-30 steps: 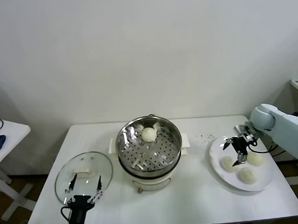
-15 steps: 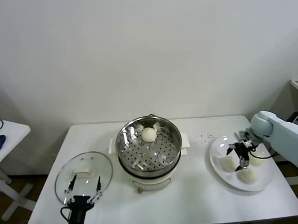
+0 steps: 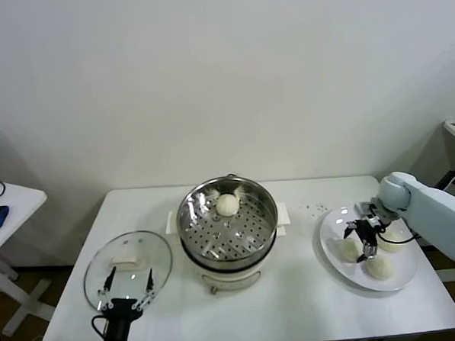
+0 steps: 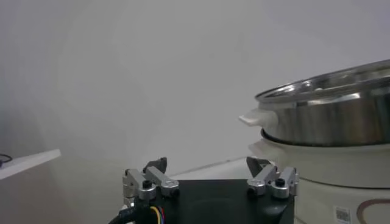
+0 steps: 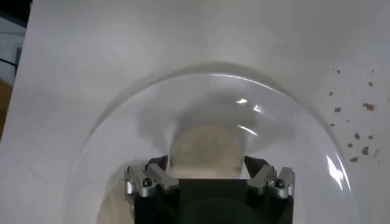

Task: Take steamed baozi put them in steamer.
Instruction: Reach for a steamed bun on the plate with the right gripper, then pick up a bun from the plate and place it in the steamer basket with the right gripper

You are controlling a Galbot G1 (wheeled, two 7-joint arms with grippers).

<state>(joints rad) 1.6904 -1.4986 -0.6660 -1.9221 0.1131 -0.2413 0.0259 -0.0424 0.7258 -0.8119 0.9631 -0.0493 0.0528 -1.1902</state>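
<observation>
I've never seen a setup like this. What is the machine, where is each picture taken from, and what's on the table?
It is a two-armed robot. One picture looks down from its head; the other two come from cameras on its wrists. On the white table stands a steel steamer holding one baozi. Three more buns lie on a white plate at the right. The right gripper is open, down over one bun, holding nothing yet. The left gripper waits open near the table's front edge, by a glass lid.

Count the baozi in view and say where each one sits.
4. One baozi lies in the steamer, at its far side. Three lie on the white plate: one under the open right gripper, one beside it, one nearest the robot.
</observation>
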